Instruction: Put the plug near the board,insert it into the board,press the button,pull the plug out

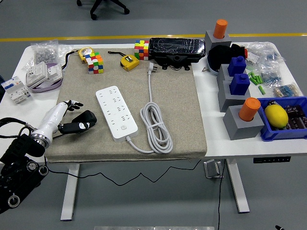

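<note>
A white power strip (116, 112) lies at a slant on the grey mat (182, 120), its round button (123, 128) at the near end. Its white cable (156, 127) is coiled to the right of it and runs toward the far side, ending in the plug (151, 70), which lies loose on the mat near the far edge. My left hand (76, 117), black fingers on a white forearm, rests on the mat's left part, a short way left of the strip. Its fingers are relaxed and hold nothing. My right arm is out of view.
Two colour cubes (95, 63) (141, 49), two yellow tape measures (129, 62) and a black box (176, 49) line the far edge. White sockets (44, 74) sit far left. At the right are grey blocks with orange cylinders (249, 109) and a blue bin (283, 120).
</note>
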You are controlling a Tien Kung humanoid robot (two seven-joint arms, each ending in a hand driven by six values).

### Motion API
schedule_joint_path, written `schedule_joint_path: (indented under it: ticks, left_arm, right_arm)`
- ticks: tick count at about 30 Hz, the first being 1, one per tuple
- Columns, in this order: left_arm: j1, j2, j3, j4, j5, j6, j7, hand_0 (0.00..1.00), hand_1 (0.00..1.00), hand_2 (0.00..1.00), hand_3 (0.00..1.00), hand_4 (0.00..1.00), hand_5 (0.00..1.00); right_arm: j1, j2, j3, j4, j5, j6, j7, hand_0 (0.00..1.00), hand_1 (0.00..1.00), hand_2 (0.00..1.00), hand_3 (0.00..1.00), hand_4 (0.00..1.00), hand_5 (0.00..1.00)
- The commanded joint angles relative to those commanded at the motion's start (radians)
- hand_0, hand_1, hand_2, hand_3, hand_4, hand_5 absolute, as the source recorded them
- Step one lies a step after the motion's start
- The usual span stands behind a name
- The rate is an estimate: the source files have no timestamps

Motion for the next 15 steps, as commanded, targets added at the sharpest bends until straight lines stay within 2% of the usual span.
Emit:
schedule_joint_path:
  ticks: [5, 6, 11, 12, 15]
  left_arm:
    - [-0.005, -0.005, 0.009, 0.010, -0.006, -0.007, 0.003, 0.712, 0.603, 0.522, 0.528, 0.895, 0.184]
    - [-0.006, -0.006, 0.010, 0.012, -0.007, -0.006, 0.003, 0.625, 0.477, 0.486, 0.516, 0.811, 0.100]
    - [-0.016, -0.013, 0.016, 0.032, -0.025, 0.017, -0.003, 0.625, 0.477, 0.486, 0.516, 0.811, 0.100]
    - [-0.017, -0.014, 0.016, 0.034, -0.030, 0.019, -0.006, 0.427, 0.386, 0.439, 0.527, 0.609, 0.002]
    - [-0.019, -0.017, 0.015, 0.038, -0.043, 0.027, -0.013, 0.427, 0.386, 0.439, 0.527, 0.609, 0.002]
  right_arm:
    - [-0.001, 0.000, 0.001, 0.000, 0.000, -0.001, 0.000, 0.655, 0.652, 0.641, 0.569, 0.994, 0.565]
    - [-0.001, 0.000, 0.001, 0.000, 0.000, -0.001, 0.001, 0.654, 0.652, 0.641, 0.568, 0.994, 0.565]
    - [0.000, 0.001, 0.002, 0.004, 0.000, -0.002, 0.002, 0.654, 0.652, 0.641, 0.568, 0.994, 0.565]
    - [0.000, 0.001, 0.002, 0.005, -0.001, -0.002, 0.002, 0.654, 0.652, 0.641, 0.568, 0.995, 0.565]
    - [-0.002, 0.001, 0.004, 0.007, -0.002, -0.002, 0.003, 0.654, 0.652, 0.641, 0.568, 0.995, 0.565]
